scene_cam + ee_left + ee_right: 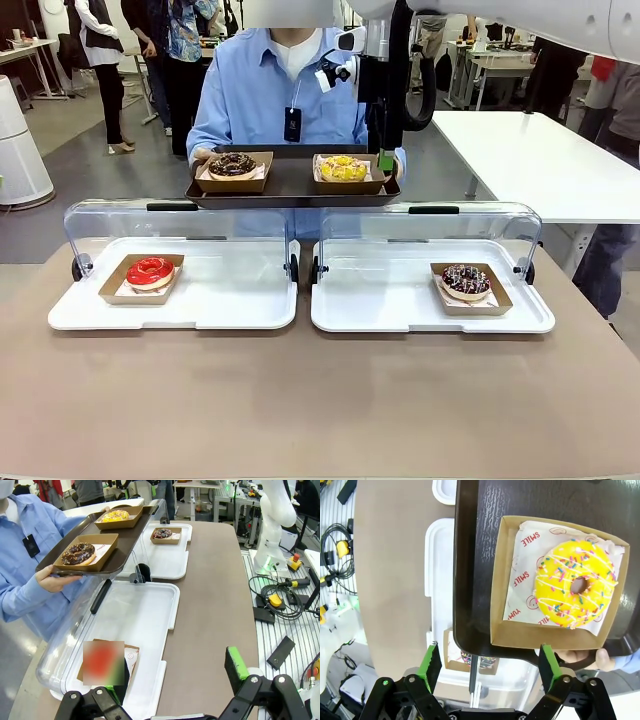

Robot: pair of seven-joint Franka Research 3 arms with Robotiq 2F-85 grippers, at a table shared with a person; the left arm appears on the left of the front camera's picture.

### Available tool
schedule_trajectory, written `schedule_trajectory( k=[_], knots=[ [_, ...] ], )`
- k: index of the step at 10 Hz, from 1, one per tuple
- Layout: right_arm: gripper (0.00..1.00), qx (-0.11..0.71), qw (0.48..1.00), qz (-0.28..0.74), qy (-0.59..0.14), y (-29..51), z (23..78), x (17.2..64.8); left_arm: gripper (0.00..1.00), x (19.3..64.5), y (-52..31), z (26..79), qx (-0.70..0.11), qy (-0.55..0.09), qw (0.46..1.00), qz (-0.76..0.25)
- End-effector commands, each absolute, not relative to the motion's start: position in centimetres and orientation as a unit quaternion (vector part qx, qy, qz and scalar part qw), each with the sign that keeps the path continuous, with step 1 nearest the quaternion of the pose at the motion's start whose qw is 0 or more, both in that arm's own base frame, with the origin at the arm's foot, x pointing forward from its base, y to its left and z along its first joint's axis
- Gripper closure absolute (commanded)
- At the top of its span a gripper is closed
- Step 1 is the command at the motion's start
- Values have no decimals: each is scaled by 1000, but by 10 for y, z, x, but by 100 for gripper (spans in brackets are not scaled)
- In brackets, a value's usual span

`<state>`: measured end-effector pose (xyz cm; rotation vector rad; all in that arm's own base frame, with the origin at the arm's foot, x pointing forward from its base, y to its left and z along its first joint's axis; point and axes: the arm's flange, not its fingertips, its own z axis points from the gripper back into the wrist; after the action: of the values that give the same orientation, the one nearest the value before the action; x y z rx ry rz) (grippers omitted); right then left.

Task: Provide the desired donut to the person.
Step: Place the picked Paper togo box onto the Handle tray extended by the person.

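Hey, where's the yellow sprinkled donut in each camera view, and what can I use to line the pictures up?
Front view: the yellow donut sits upper centre, in the right-hand box on the dark tray that the person holds.
Left wrist view: top, left of centre, in the farther box on the tray.
Right wrist view: right of centre, large, seen from above.
Shared landmark: the dark tray shows in all three.

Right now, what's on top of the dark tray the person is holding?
The dark tray carries two paper boxes: a chocolate donut and a yellow sprinkled donut. The open right gripper hides part of its far edge.
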<state>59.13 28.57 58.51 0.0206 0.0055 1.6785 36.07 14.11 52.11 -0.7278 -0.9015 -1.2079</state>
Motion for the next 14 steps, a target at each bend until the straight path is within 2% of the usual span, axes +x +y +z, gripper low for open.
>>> schedule_trajectory(
  k=[1,8,11,14],
  knots=[
    [0,9,669,743,-1,286,586,592,0,359,142,521,-325,-406,665,-535],
    [0,9,668,744,2,286,585,591,0,359,142,521,-325,-406,665,-535],
    [0,20,688,722,-69,249,635,534,0,359,142,521,-325,-406,665,-535],
    [0,0,708,702,-74,192,663,479,0,359,142,521,-325,-406,665,-535]
  ],
)
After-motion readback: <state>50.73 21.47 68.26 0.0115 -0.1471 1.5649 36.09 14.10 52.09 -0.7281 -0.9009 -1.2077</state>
